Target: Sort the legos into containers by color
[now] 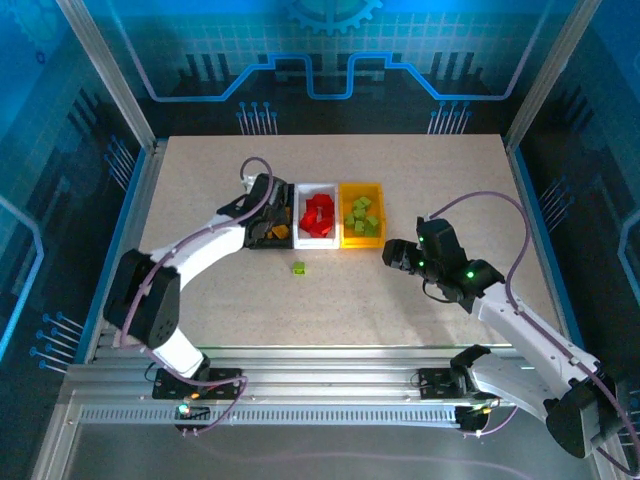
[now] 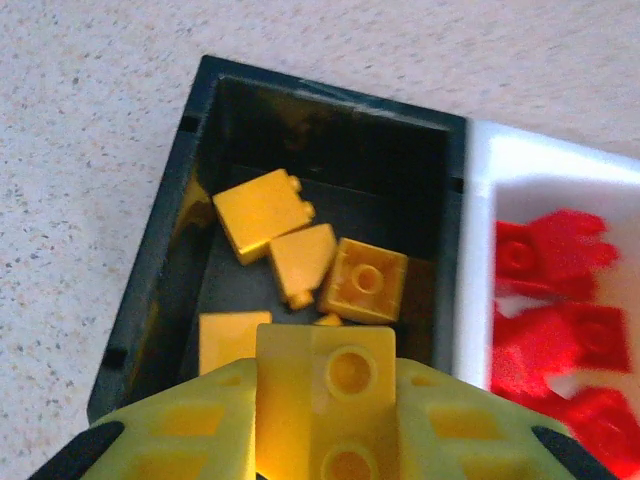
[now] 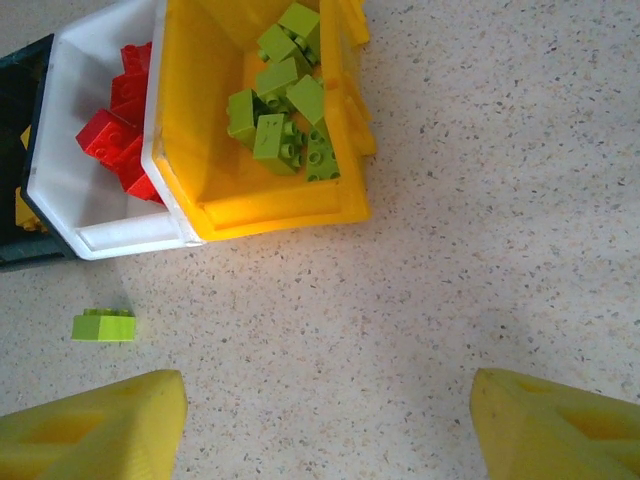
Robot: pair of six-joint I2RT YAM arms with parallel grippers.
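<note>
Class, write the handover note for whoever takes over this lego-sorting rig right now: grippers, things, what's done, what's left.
Left gripper: shut on the held yellow brick, above the black bin.
Right gripper: open, empty, over the table near the yellow bin.
Done: other yellow bricks in the black bin, red bricks in the white bin, green bricks in the yellow bin.
Left: drop the held yellow brick in; bin the loose green brick lying on the table.

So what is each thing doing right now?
left gripper: shut on a yellow brick, above the black bin.
right gripper: open, holding nothing.
black bin: open, yellow bricks inside.
white bin: open, red bricks inside.
yellow bin: open, green bricks inside.
loose green brick: lying on the table, outside the bins.
</note>
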